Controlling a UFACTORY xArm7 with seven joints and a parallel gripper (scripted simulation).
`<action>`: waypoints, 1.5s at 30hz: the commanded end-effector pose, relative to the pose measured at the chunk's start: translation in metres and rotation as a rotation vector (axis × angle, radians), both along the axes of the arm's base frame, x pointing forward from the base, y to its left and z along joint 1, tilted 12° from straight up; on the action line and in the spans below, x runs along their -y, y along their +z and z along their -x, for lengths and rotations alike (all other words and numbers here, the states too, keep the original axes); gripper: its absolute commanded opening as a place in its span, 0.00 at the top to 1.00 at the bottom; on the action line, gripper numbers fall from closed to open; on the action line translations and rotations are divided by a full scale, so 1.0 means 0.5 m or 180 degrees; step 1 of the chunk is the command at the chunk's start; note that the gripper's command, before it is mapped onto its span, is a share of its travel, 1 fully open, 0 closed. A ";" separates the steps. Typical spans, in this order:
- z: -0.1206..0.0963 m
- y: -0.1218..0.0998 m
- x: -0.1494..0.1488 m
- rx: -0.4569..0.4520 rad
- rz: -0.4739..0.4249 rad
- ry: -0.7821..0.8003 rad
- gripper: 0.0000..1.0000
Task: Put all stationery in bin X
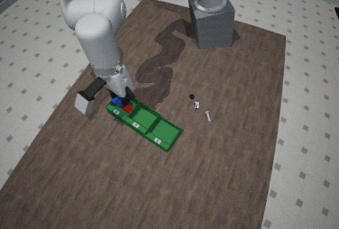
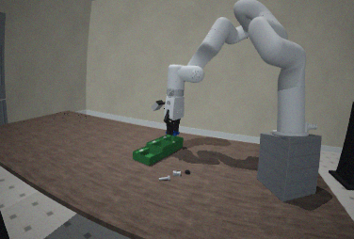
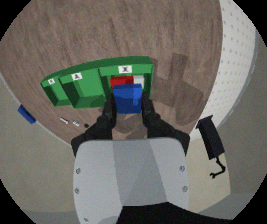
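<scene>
My gripper (image 1: 123, 98) (image 2: 172, 131) (image 3: 128, 99) is shut on a blue block-like thing (image 1: 117, 101) (image 3: 127, 98) and holds it over bin X. Bin X (image 1: 111, 109) (image 3: 140, 60) is the end compartment of a green three-part row. A red and white thing (image 1: 128, 108) (image 3: 121, 80) lies inside bin X, partly hidden by the blue thing in the wrist view. On the table lie a small black round thing (image 1: 192, 96) (image 2: 187, 171), a small white thing (image 1: 196, 105) (image 2: 177, 173) and a white bolt-like thing (image 1: 207, 115) (image 2: 164, 178).
The middle bin, marked A (image 3: 77, 76), adjoins bin X; it and the other end bin (image 3: 51, 81) look empty. The grey arm base (image 1: 212, 26) (image 2: 289, 167) stands at the table's edge. A blue object (image 3: 26, 114) shows beyond the table at the wrist view's far left.
</scene>
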State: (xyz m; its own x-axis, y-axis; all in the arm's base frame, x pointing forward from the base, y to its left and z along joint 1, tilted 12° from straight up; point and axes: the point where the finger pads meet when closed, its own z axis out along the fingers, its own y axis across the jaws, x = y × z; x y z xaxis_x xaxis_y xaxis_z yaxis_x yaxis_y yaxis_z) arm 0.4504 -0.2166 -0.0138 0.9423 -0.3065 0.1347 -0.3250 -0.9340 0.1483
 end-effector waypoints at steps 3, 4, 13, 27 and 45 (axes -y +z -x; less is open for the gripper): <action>-0.002 0.002 -0.001 0.0009 0.0004 0.0001 1.00; -0.002 0.002 -0.001 0.0009 0.0004 0.0001 1.00; 0.000 0.002 -0.004 0.0009 0.0004 0.0001 1.00; 0.000 -0.010 -0.004 0.0009 0.0004 0.0001 1.00; -0.005 -0.073 0.008 0.0009 0.0004 0.0001 1.00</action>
